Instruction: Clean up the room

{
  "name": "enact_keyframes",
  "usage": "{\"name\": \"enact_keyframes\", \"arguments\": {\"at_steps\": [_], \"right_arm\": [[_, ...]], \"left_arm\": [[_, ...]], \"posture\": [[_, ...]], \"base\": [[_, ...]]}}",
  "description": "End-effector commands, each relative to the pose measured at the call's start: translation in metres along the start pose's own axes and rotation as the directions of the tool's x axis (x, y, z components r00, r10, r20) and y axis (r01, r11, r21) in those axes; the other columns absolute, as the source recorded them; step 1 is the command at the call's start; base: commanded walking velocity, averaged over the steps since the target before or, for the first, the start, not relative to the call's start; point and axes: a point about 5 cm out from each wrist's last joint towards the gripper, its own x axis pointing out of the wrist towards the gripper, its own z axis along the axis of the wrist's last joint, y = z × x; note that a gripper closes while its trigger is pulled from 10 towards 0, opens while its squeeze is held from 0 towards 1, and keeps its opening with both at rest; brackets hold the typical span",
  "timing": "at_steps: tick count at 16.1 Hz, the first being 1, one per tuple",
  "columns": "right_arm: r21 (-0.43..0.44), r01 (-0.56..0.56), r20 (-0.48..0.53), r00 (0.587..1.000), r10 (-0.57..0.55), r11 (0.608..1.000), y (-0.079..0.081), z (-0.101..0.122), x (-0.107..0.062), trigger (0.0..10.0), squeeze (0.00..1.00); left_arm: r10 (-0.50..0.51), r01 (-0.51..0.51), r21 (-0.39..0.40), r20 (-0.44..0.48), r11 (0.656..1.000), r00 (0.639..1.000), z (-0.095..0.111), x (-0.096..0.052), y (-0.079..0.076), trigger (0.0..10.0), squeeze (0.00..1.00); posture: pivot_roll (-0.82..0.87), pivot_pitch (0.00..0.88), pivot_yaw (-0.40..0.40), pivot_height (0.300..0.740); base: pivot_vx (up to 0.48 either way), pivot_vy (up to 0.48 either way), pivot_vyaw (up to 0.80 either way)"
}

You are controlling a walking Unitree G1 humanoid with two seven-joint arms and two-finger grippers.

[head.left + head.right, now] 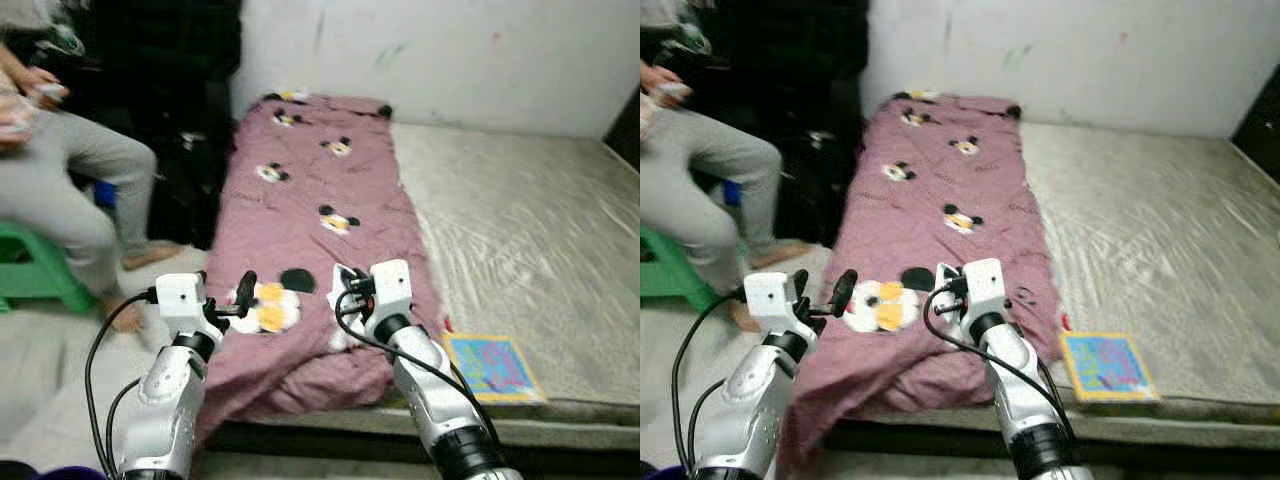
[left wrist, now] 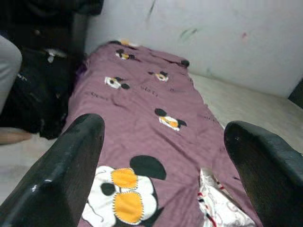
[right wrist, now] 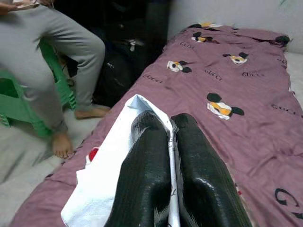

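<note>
A mauve blanket (image 1: 310, 200) printed with cartoon mouse heads lies along the left side of a bare mattress (image 1: 520, 210). My right gripper (image 3: 165, 118) is shut on a white sheet with red marks (image 3: 106, 182), held over the blanket's near end. The same sheet (image 2: 218, 204) appears in the left wrist view. My left gripper (image 1: 243, 296) hovers open over the blanket's near left corner, with nothing between its fingers (image 2: 66, 175). A colourful book (image 1: 491, 365) lies on the mattress's front edge, right of my right arm.
A person sits on a green stool (image 1: 35, 270) at the left, bare feet on the floor beside the bed. A black bag (image 1: 185, 170) stands between the person and the bed. A white wall (image 1: 450, 50) runs behind the mattress.
</note>
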Motion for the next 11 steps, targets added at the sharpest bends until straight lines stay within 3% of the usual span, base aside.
{"name": "enact_keyframes", "arguments": {"at_steps": [1,2,5,7,8,11], "right_arm": [[-0.017,0.024,0.007,1.000,-0.024,1.000,-0.011,0.002,-0.003,10.0,0.00],[-0.020,0.021,0.008,1.000,-0.021,1.000,-0.011,0.002,-0.003,10.0,0.00],[-0.046,0.027,0.034,0.999,-0.025,0.999,-0.019,0.006,-0.014,10.0,0.00],[-0.070,0.018,0.038,0.999,-0.016,0.997,-0.023,0.006,-0.020,10.0,0.00],[-0.088,0.012,0.036,0.999,-0.009,0.996,-0.025,0.005,-0.021,10.0,0.00],[-0.080,0.004,0.053,0.999,0.001,0.997,-0.020,0.012,-0.013,10.0,0.00]], "left_arm": [[-0.017,0.017,0.000,0.008,1.000,1.000,0.000,0.002,-0.009,10.0,0.00],[-0.007,0.007,0.007,0.021,1.000,1.000,0.002,0.001,-0.008,10.0,0.00],[0.147,-0.152,0.092,0.051,0.984,0.988,0.004,-0.017,0.021,10.0,0.00],[0.175,-0.178,0.106,0.040,0.978,0.984,0.001,-0.027,0.035,10.0,0.00],[0.191,-0.194,0.108,0.033,0.975,0.981,-0.001,-0.031,0.039,10.0,0.00],[0.196,-0.197,0.108,0.022,0.974,0.980,-0.004,-0.031,0.036,10.0,0.00]], "posture": [[0.03,0.000,-0.056,0.740],[0.03,0.000,-0.056,0.740],[0.02,0.000,-0.060,0.740],[0.02,0.000,-0.062,0.740],[0.02,0.000,-0.061,0.740],[0.01,0.000,-0.051,0.740]], "base": [[0.000,0.000,0.00],[0.000,0.000,0.00],[0.000,0.000,0.00],[0.000,0.000,0.00],[0.000,0.000,0.79],[0.000,0.000,0.79]]}}
